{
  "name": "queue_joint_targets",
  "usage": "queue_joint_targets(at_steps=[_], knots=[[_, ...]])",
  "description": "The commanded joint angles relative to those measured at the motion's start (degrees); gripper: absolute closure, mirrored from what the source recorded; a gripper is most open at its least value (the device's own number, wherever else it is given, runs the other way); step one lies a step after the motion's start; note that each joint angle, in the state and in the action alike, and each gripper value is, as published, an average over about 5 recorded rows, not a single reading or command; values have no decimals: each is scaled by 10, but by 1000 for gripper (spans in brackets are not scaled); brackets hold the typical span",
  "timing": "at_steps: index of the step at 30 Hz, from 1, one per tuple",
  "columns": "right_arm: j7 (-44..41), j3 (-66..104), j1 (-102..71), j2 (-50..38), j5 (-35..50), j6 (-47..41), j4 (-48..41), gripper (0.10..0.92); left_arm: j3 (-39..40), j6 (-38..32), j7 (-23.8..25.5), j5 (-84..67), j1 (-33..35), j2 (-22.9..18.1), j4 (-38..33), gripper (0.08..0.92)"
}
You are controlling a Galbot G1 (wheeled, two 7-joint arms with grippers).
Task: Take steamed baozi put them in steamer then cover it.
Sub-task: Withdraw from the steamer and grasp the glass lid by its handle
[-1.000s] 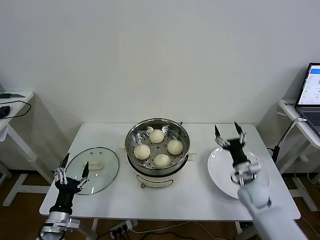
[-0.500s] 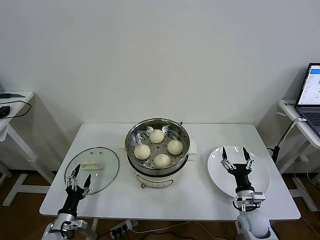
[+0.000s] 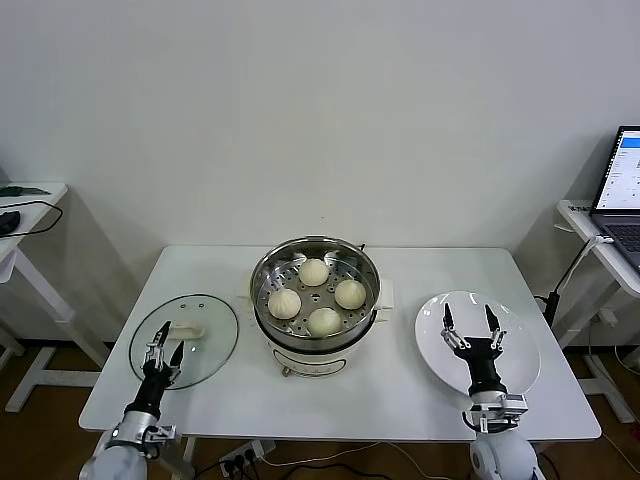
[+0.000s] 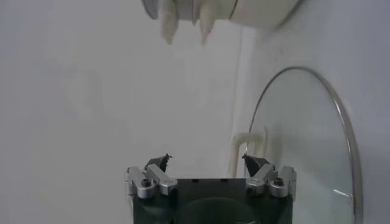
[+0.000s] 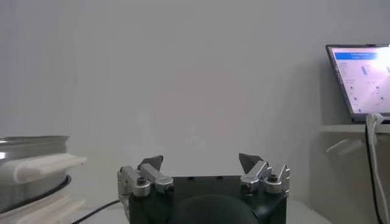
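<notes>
Centre frame: four baozi point(image 3: 317, 294) sit in the uncovered steamer point(image 3: 315, 305), cover point(image 3: 185, 340) flat at lower left. Left gripper point(image 3: 163, 337) over the cover, right gripper point(image 3: 468, 322) over the plate point(image 3: 478, 343) lower right, both jaws wide and empty. Bare counter point(image 3: 400, 395) between pot and front edge.

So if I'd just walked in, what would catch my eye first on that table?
Probably the shiny steamer in the middle of the white table, open, with four baozi on its perforated tray. Its glass cover lies flat to the robot's left, and an empty white plate sits on its right. At the near edge, the left gripper and right gripper point forward, jaws spread, holding nothing.
</notes>
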Motion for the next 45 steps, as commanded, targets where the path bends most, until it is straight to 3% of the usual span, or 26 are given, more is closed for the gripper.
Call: queue_joint_targets(at_steps=[1,13,45], knots=[[-2,8,-9,8,-4,-1,1,203,8,12,-6,37,-45,3,43,177],[-3,12,-13,12,-9,1,1,203,18,20,-3,32,-78,1,79,177],[-8,15,-18,19,-23,7,1,203,31,42,25,13,-108,-9,97,188]])
